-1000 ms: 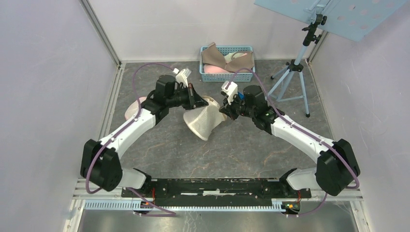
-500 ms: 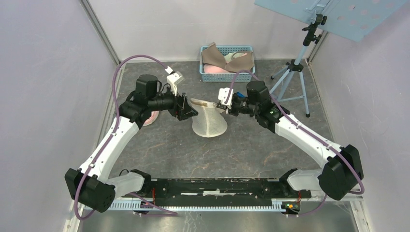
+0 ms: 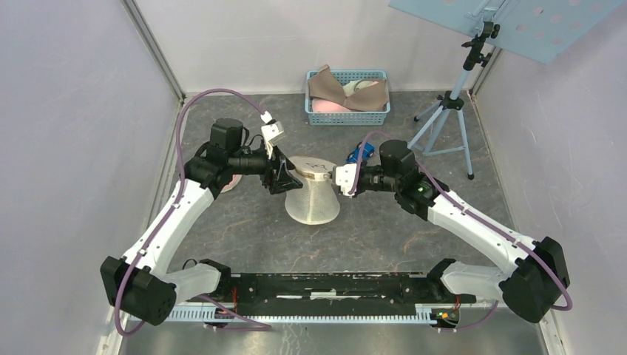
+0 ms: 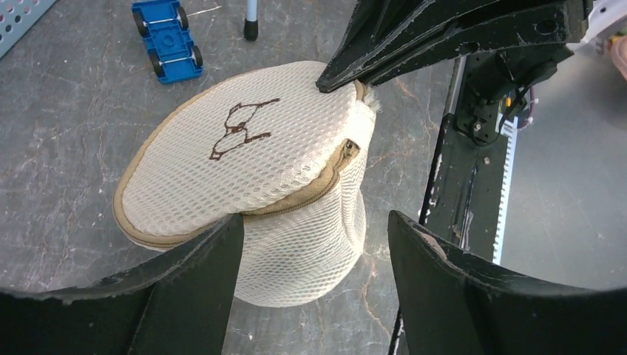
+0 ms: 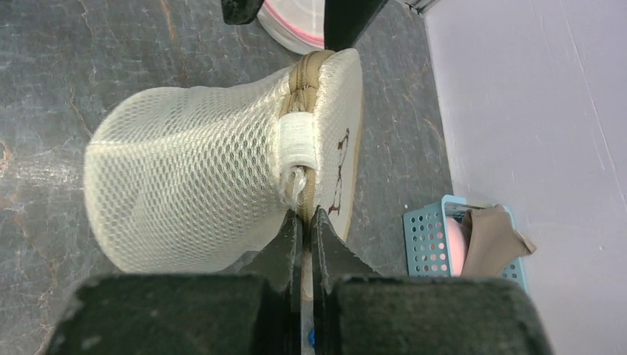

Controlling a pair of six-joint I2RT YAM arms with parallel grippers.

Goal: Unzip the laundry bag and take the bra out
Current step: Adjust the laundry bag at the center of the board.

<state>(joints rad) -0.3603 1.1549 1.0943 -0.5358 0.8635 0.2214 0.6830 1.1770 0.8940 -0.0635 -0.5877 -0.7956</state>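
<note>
Top external view: the left arm [image 3: 181, 211] reaches from the near-left corner toward the middle of the desk [image 3: 384, 237], passing over a rounded pink-and-white thing [image 3: 231, 182] that lies partly hidden beneath it. The left jaws stand released, spread wide and holding nothing, just beside the left flank of the laundry bag [image 3: 313, 201]. The bag hangs from the right jaws above mid-desk between the two arms, a cream mesh cone with its wider end down and its flat lid [image 4: 222, 159] uppermost and tilted. In the left wrist view the lid bears a brown stitched outline and a tan zip band runs round its rim, with the zip slider [image 4: 346, 152] on the side toward the right arm. The band seems parted a little there, though the angle is too poor to be sure. Whether the bra is inside the mesh cannot be told.

The right jaws are clenched on the bag's rim, pinching at the seam just below a small white tab [image 5: 298, 140]. The right arm [image 3: 462, 218] stretches back to the near-right corner. A blue toy car [image 3: 359, 154] lies just behind the right wrist. A blue basket [image 3: 347, 116] of garments stands at the back wall, and a tripod [image 3: 452, 103] stands to its right.
</note>
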